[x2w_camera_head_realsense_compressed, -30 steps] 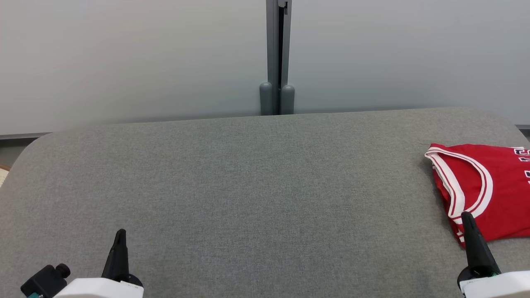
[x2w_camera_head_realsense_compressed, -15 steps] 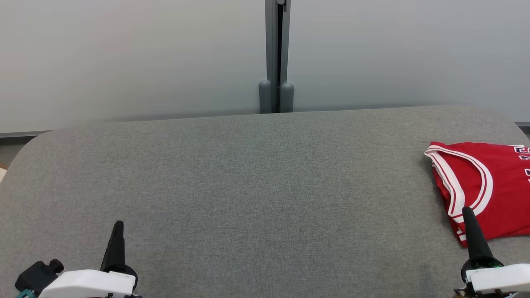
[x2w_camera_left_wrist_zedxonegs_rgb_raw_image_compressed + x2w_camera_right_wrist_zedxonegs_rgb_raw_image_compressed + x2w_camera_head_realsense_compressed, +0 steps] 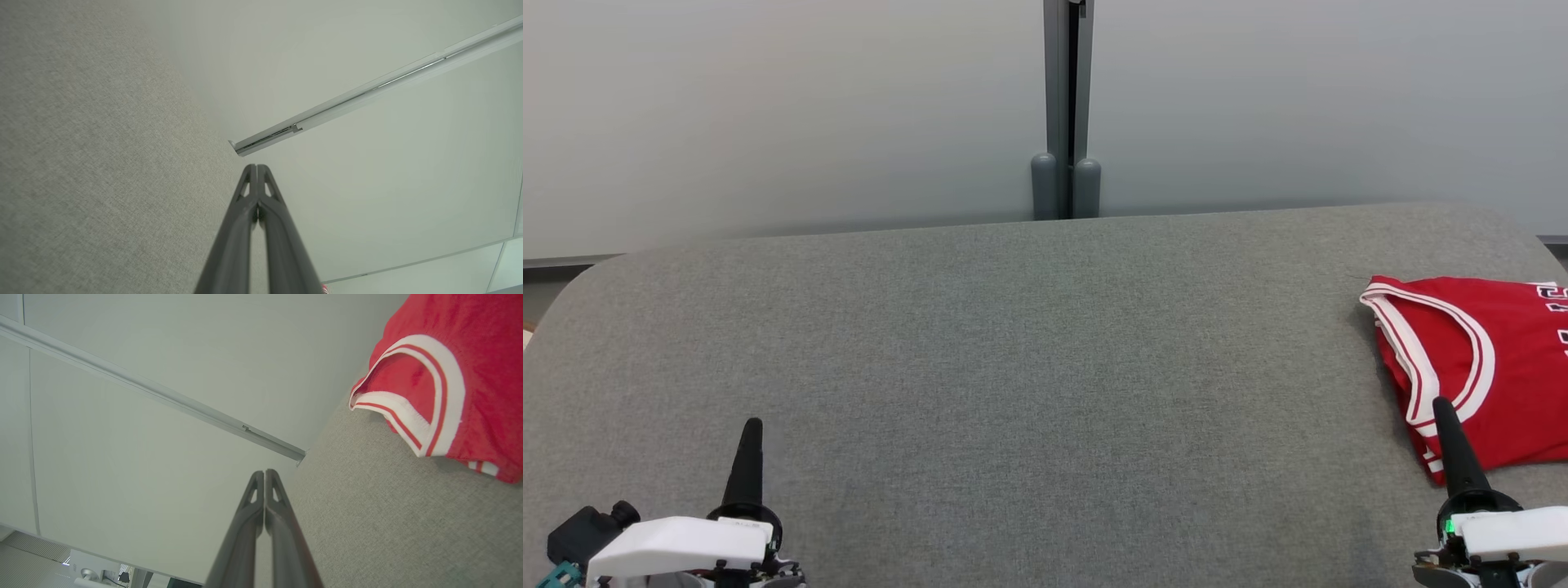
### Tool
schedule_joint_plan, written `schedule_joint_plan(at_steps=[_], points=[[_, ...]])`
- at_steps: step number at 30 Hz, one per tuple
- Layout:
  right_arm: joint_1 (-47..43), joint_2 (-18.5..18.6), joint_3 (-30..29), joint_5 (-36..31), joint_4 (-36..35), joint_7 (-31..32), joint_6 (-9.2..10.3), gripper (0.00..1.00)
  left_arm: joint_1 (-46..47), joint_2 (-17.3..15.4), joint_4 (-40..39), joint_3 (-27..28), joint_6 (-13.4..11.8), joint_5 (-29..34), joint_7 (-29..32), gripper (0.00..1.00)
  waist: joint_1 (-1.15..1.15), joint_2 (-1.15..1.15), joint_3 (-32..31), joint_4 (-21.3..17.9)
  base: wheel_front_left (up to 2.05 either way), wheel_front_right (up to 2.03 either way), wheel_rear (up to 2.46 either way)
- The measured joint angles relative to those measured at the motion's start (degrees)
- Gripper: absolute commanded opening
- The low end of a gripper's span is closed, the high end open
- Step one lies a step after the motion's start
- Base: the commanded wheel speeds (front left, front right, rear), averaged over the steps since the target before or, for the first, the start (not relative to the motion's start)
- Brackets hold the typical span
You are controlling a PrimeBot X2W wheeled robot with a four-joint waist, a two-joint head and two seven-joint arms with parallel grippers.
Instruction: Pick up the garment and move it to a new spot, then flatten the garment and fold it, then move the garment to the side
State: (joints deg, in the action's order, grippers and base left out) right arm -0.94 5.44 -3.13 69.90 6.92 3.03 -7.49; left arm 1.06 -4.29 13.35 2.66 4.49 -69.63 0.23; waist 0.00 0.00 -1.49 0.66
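A red jersey (image 3: 1494,359) with white and red trim lies folded at the right edge of the grey table (image 3: 1029,367), partly cut off by the frame. The right wrist view shows its trimmed armhole (image 3: 429,400) at the upper right. My right gripper (image 3: 1443,408) is shut and empty at the lower right, its tip in front of the jersey's near corner; its fingers (image 3: 264,475) meet with nothing between them. My left gripper (image 3: 752,429) is shut and empty at the lower left, far from the jersey, tips (image 3: 256,168) pressed together.
A pale wall with a grey vertical post (image 3: 1066,114) stands behind the table's far edge. The table's rounded left corner (image 3: 580,286) drops off to the floor. A sliver of red (image 3: 325,289) shows at the bottom of the left wrist view.
The whole view has shifted slightly, so the camera moved. Both grippers sit a little higher in the view. The jersey has not moved on the table.
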Motion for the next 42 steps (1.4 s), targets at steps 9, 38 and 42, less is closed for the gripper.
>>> schedule_joint_plan(at_steps=[9, 38, 42], points=[[1.2, -0.4, -0.3, 4.7, 1.5, 0.4, 0.00, 0.00, 0.8, 0.3, 0.1, 0.7, 0.6, -4.6, 1.3, 0.00, 0.00, 0.00, 0.3, -0.1, 0.00, 0.00, 0.00], [5.0, -1.2, -1.5, 17.2, 5.3, 1.6, 0.00, 0.00, 3.4, 1.2, 0.5, 2.8, 2.1, -16.6, 4.8, 0.00, 0.00, 0.00, 1.2, -0.5, 0.00, 0.00, 0.00], [5.5, -1.3, -1.7, 18.7, 5.6, 1.8, 0.00, 0.00, 4.0, 1.2, 0.5, 3.0, 2.3, -18.2, 5.1, 0.00, 0.00, 0.00, 1.3, -0.5, 0.00, 0.00, 0.00]])
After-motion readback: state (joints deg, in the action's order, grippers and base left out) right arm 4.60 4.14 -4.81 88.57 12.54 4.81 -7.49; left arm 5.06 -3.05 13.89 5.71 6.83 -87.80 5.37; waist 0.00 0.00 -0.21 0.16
